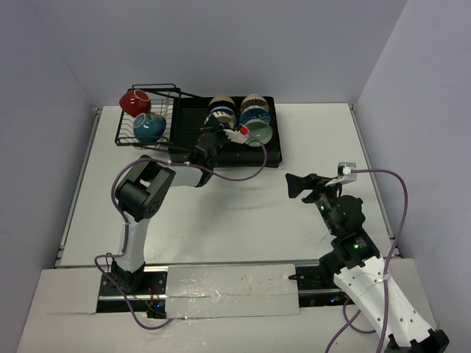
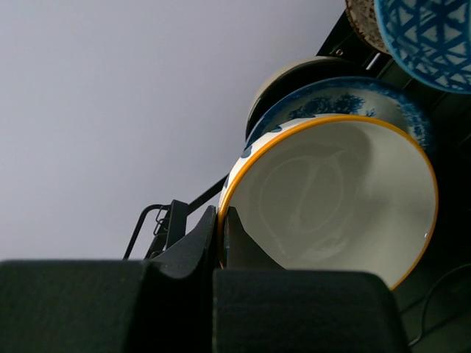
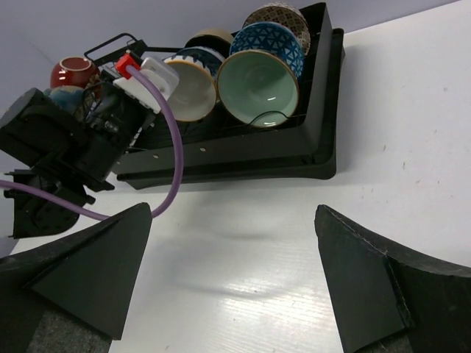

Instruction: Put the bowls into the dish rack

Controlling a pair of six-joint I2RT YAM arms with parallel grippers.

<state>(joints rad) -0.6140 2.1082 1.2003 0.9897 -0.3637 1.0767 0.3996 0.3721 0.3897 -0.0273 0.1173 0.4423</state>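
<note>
Black dish rack (image 1: 276, 147) is sitting at the far side of the white desk (image 1: 243, 213), with its wire basket (image 1: 156, 87) joined at the left end as seen from the top camera.

Basket: a red bowl (image 1: 135, 101) is lying tipped above a teal bowl (image 1: 149, 126).

Tray: bowls are standing on edge in two rows. In the right row, a mint-lined bowl (image 3: 257, 88) is sitting nearest, a blue lattice bowl (image 3: 268, 40) is touching it from behind, and a brown patterned bowl (image 3: 276, 15) is at the back. In the left row, the orange-rimmed bowl (image 2: 331, 198) is leaning in front, with its white inside facing the arms. A blue floral bowl (image 2: 346, 99) is sitting just behind it, and a dark bowl with a pale rim (image 2: 294, 73) is standing further back.

Left tool (image 2: 221, 220) is reaching over the tray's near edge and pinching the rim of the orange-rimmed bowl, narrow, one finger inside the bowl and one outside. Whether the bowl is resting fully on the ridges cannot be told.

Right tool (image 3: 232, 212) is hanging over bare desk, well apart from the rack, with its fingers spread wide and nothing between them.

A purple cable (image 3: 173, 158) is looping from the left wrist down in front of the tray.
</note>
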